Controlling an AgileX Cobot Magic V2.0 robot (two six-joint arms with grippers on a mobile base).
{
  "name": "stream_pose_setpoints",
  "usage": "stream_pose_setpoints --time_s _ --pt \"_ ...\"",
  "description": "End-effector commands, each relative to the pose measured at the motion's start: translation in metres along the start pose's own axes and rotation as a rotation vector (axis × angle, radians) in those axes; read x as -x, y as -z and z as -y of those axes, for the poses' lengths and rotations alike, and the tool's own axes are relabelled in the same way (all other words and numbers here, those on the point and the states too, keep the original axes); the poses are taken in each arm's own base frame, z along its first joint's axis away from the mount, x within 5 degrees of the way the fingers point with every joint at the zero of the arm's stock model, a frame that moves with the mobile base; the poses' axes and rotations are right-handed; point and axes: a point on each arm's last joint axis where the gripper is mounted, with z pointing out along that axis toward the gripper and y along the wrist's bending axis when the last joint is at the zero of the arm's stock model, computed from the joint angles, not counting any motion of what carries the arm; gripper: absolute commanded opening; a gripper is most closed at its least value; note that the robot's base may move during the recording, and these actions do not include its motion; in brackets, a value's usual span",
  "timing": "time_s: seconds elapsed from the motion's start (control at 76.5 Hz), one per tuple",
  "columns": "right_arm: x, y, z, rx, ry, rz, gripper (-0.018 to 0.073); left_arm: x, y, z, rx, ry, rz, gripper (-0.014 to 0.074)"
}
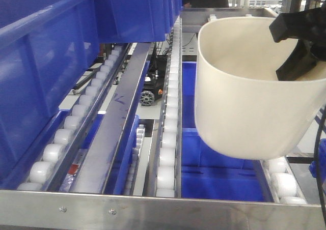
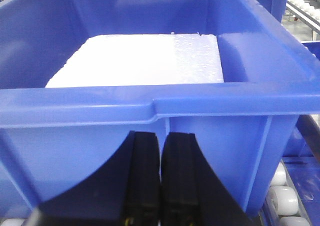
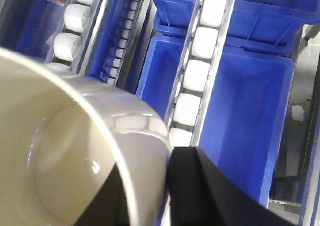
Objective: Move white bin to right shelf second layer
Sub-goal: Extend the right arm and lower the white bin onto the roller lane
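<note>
White bin (image 1: 244, 103) is up in the air, tilted, hanging over the right part of the right shelf second layer (image 1: 168, 138), base just above the roller rails and not clearly touching them. Right claw (image 1: 300, 47) is clamped on the bin's far right rim: front view shows black fingers straddling the wall, one inside the tub, one outside. Right wrist view confirms it, rim of the bin (image 3: 100, 151) pinched between the two black fingers (image 3: 200, 191), glossy inside of the tub visible at left, empty. Below the bin through the rails: white rollers (image 3: 195, 76) in a steel channel and blue crates (image 3: 240, 116) on the level underneath. On the shelf level itself, the flat steel front rail (image 1: 153, 209) with screws runs across the bottom of the front view, roller tracks lead away from it, a bare steel divider strip (image 1: 117, 133) sits between tracks. A large blue crate (image 1: 46, 62) occupies the left track, more blue crates behind it. Left claw (image 2: 161, 181) has its fingers pressed together, holding nothing, parked right in front of the wall of a blue crate (image 2: 150, 101); that crate holds a white foam slab (image 2: 140, 61)
</note>
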Motion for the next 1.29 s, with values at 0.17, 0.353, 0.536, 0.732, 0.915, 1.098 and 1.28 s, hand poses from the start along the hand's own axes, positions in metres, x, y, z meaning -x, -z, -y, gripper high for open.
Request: stream_pose_setpoints --time_s 0.17,0.353,0.536,0.732,0.915,1.098,1.28 --pt "0.017 0.006 -0.015 0.059 0.026 0.119 0.0056 -0.004 -0.001 0.0 -0.003 0.005 0.065 0.0085" --pt "0.012 -0.008 -0.015 0.051 0.03 0.068 0.0056 -0.004 -0.001 0.0 -0.003 0.005 0.065 0.0085" --pt "0.008 -0.021 -0.015 0.04 0.031 0.027 0.0056 -0.004 -0.001 0.0 -0.003 0.005 0.065 0.0085" --pt "0.005 -0.029 -0.014 0.032 0.031 -0.004 0.0056 -0.004 -0.001 0.0 -0.003 0.005 0.065 0.0085" --pt "0.002 -0.034 -0.013 0.028 0.031 -0.021 0.0056 -0.004 -0.001 0.0 -0.003 0.005 0.065 0.0085" --pt "0.002 -0.034 -0.013 0.028 0.031 -0.024 0.0056 -0.004 -0.001 0.0 -0.003 0.005 0.065 0.0085" --pt "0.002 -0.034 -0.013 0.027 0.031 -0.024 0.0056 -0.004 -0.001 0.0 -0.003 0.005 0.065 0.0085"
